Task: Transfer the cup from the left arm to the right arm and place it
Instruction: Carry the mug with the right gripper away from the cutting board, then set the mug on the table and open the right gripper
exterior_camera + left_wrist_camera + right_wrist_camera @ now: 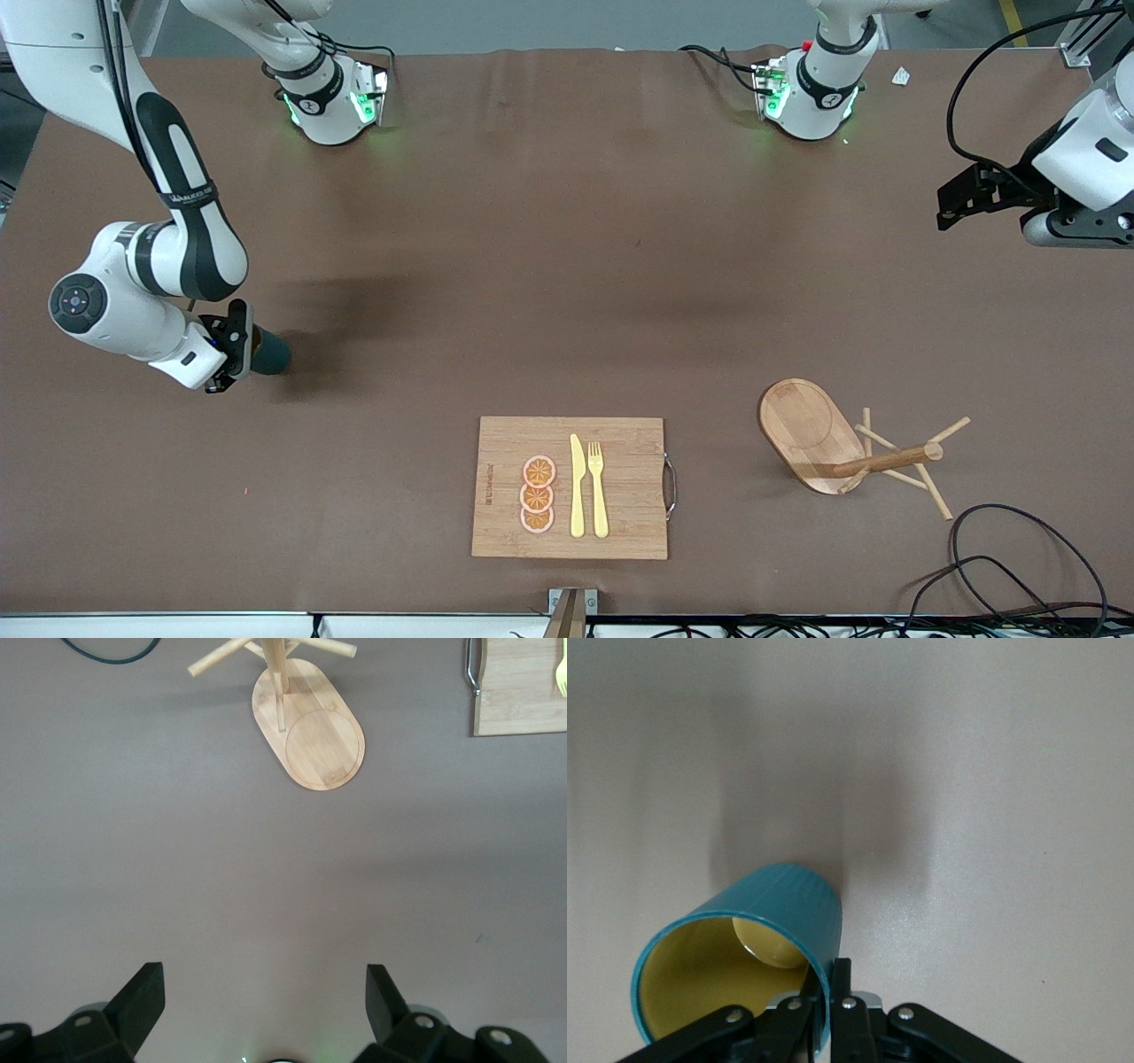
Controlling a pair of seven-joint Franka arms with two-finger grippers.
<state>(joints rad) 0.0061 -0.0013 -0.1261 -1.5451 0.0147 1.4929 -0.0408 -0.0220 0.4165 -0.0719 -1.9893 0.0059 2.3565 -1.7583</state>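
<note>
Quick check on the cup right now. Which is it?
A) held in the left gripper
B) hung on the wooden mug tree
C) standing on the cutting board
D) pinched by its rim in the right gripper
D: the right wrist view shows the right gripper with its fingers closed on the rim of the cup, one finger inside and one outside.

place: likely lab | cue: brown-covered table (567, 266), loose cables (1019, 567)
</note>
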